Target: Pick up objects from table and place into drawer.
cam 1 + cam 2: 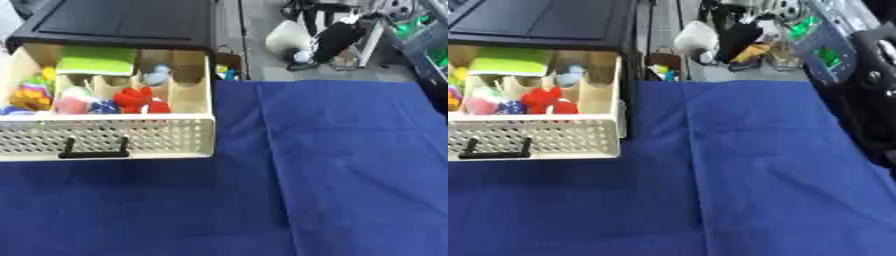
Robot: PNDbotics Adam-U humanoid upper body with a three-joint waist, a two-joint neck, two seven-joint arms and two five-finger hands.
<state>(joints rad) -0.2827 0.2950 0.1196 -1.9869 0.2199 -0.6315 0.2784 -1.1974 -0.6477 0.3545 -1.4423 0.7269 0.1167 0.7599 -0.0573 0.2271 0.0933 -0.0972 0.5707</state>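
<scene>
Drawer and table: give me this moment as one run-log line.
drawer: open, holds colourful items incl. red object | blue cloth: no loose objects seen | robot hands: only right in view

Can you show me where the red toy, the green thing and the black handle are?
red toy (140,99): left eye view, on its middle.
green thing (96,61): left eye view, on its flat top.
black handle (94,154): left eye view, on its bar.

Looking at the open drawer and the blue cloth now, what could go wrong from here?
1. The drawer is pulled out and already holds many things, such as a red toy and a green pad. Another object dropped in could land on top and perhaps block closing.
2. The blue cloth has a fold running down it; something set or dragged there might catch.
3. The left hand shows in neither view, so an arm coming in could bump the drawer's front.
</scene>
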